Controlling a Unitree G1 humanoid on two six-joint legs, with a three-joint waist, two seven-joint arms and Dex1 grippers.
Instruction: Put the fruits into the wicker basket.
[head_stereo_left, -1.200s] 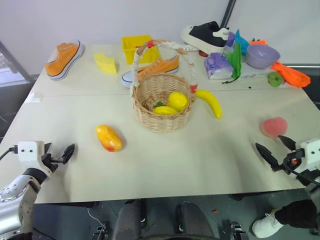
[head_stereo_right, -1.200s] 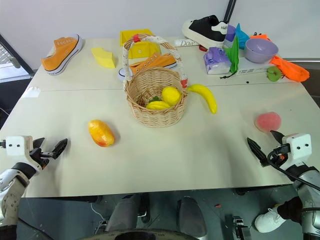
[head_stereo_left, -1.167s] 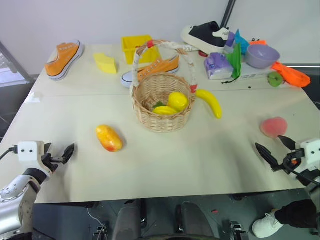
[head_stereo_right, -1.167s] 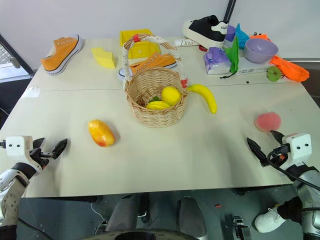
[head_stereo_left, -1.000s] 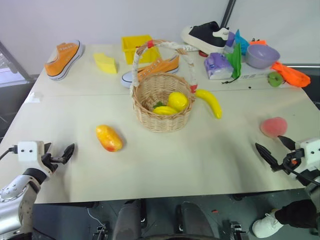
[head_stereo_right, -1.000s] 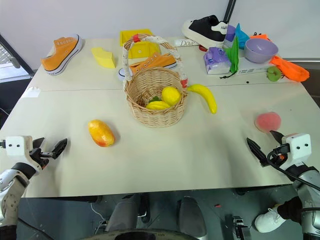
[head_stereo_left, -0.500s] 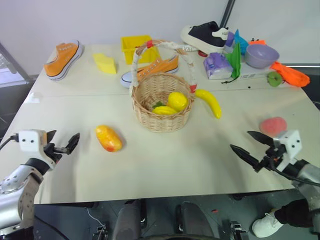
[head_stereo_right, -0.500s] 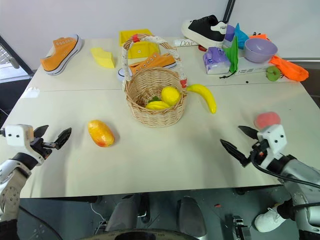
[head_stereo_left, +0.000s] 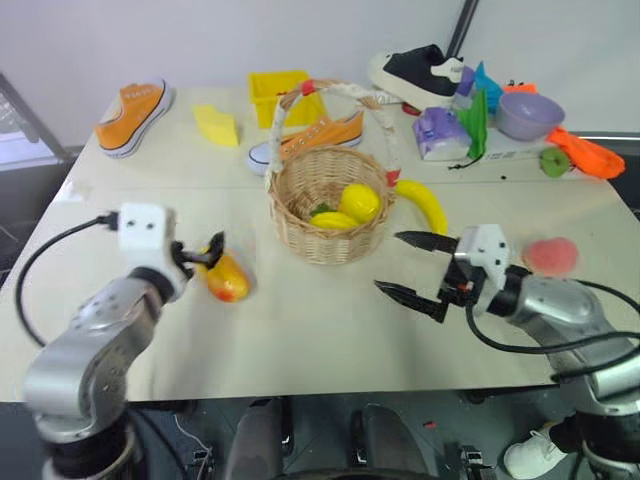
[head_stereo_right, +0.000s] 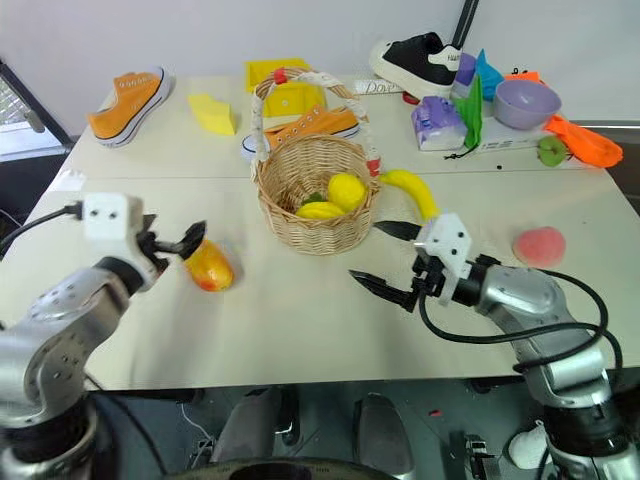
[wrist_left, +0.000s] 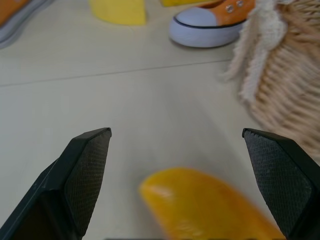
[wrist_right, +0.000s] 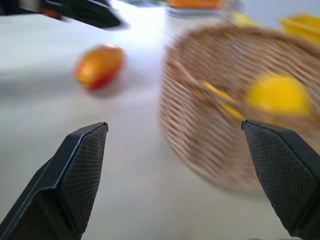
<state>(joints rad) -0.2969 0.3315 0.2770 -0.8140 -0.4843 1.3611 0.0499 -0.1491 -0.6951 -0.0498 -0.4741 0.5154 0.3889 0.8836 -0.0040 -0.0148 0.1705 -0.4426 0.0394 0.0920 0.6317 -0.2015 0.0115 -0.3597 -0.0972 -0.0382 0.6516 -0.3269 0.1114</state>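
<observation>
The wicker basket (head_stereo_left: 325, 238) stands mid-table with yellow fruits inside it. An orange-yellow mango (head_stereo_left: 229, 281) lies to its left on the table. A banana (head_stereo_left: 424, 203) lies right beside the basket's right side, and a pink peach (head_stereo_left: 551, 256) sits near the right edge. My left gripper (head_stereo_left: 204, 253) hovers open well above the mango's far end, which shows low between its fingers as the mango (wrist_left: 210, 210). My right gripper (head_stereo_left: 391, 263) stands open in front of the basket's right side, pointing left, with nothing between its fingers; the basket (wrist_right: 225, 145) is close ahead of it.
Along the back lie an orange sneaker (head_stereo_left: 130, 106), a pale yellow wedge block (head_stereo_left: 218, 126), a yellow bin (head_stereo_left: 277, 92), a second orange sneaker (head_stereo_left: 318, 138), a black sneaker (head_stereo_left: 418, 68), a purple bowl (head_stereo_left: 526, 112) and a green apple (head_stereo_left: 553, 161).
Both arms have swung inward and risen. The left gripper went from the table's left front corner to the mango; the right gripper left the peach's side and now fronts the basket.
</observation>
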